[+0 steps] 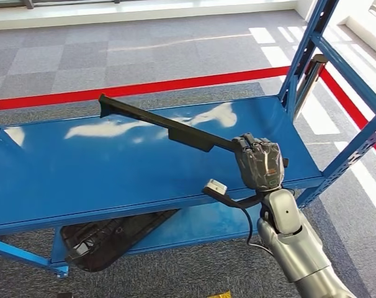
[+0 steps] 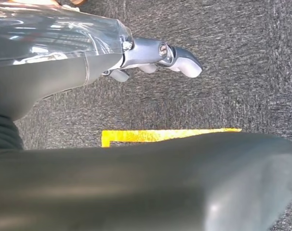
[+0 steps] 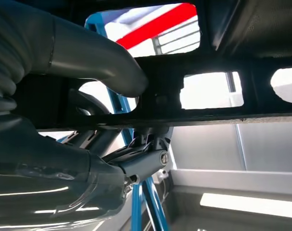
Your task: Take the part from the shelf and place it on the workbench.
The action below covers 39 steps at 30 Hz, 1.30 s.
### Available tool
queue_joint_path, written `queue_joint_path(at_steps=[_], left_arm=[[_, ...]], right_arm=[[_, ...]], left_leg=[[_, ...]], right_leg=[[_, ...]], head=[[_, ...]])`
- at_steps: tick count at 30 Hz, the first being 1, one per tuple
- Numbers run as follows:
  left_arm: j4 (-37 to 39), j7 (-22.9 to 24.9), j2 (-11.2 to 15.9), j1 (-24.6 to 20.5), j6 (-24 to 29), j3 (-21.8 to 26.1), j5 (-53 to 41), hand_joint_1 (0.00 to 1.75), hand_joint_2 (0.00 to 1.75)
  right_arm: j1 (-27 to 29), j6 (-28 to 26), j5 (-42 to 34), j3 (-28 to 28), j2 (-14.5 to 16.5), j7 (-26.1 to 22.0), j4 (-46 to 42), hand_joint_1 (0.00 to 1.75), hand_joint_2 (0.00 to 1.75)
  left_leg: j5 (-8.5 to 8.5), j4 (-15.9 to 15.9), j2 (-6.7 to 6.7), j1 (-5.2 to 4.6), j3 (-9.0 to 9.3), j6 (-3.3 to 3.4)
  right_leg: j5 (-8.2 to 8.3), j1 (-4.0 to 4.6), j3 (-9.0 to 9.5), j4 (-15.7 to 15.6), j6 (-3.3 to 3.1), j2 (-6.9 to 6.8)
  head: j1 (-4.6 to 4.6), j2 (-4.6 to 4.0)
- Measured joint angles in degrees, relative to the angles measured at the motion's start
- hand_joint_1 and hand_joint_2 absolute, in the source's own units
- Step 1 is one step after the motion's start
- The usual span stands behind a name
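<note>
A long black plastic part [image 1: 158,124] stretches above the blue shelf [image 1: 83,167], tilted from far left down to near right. My right hand [image 1: 259,162] grips its near end over the shelf's right front edge. In the right wrist view the black part [image 3: 210,96], with cut-out windows, crosses close in front of the thumb and fingers [image 3: 144,161] that wrap it. My left hand [image 2: 163,55] hangs over grey carpet, fingers apart and holding nothing.
A second black moulded panel [image 1: 107,239] lies on the lower shelf level. Blue shelf uprights [image 1: 313,56] rise at the right. Red floor tape [image 1: 129,90] runs behind the shelf, and yellow tape [image 2: 166,135] marks the carpet below me.
</note>
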Motion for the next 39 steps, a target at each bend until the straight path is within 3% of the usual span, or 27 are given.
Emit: queue_joint_path(at_steps=[5, 14, 22, 27, 39], left_arm=[[0.0, -0.4, 0.0, 0.1, 0.0, 0.0, 0.5, 0.00, 1.75], [0.0, -2.9, -0.4, 0.4, 1.3, 1.0, 3.0, 0.00, 1.75], [0.0, -3.4, -0.7, 0.5, 0.3, 2.9, 5.0, 0.00, 1.75], [0.0, -4.0, -0.7, 0.5, -0.6, 3.7, 5.8, 0.00, 1.75], [0.0, -5.0, -0.9, 0.4, -1.1, 5.0, 6.7, 0.00, 1.75]], right_arm=[[2.2, 1.0, -5.0, -0.5, -1.7, -2.0, -6.8, 1.75, 1.75], [14.3, 6.1, -31.6, -2.5, -8.9, -13.3, -29.1, 1.75, 1.75], [22.9, 14.1, -47.7, -1.6, -11.8, -22.7, -41.2, 1.75, 1.75], [24.8, 17.6, -51.2, 0.0, -12.1, -24.9, -44.5, 1.75, 1.75], [26.8, 19.2, -51.1, 1.0, -12.1, -25.1, -44.9, 1.75, 1.75]], left_leg=[[0.00, 0.0, -0.01, 0.00, -0.01, 0.00], [-0.05, 0.0, -0.04, -0.04, -0.09, 0.01], [-0.05, 0.0, -0.03, -0.01, -0.09, 0.00], [-0.05, 0.0, -0.03, -0.01, -0.08, 0.00], [-0.05, 0.0, -0.02, -0.03, -0.08, 0.00]], right_leg=[[0.00, -0.01, -0.02, 0.0, 0.00, -0.03], [-0.02, -0.02, -0.09, 0.0, 0.02, -0.08], [-0.04, 0.00, -0.08, 0.0, 0.03, -0.07], [-0.04, 0.00, -0.06, 0.0, 0.04, -0.06], [-0.04, -0.01, -0.06, 0.0, 0.04, -0.05]], head=[[0.00, 0.00], [0.00, 0.00], [0.00, 0.00], [0.00, 0.00], [0.00, 0.00]])
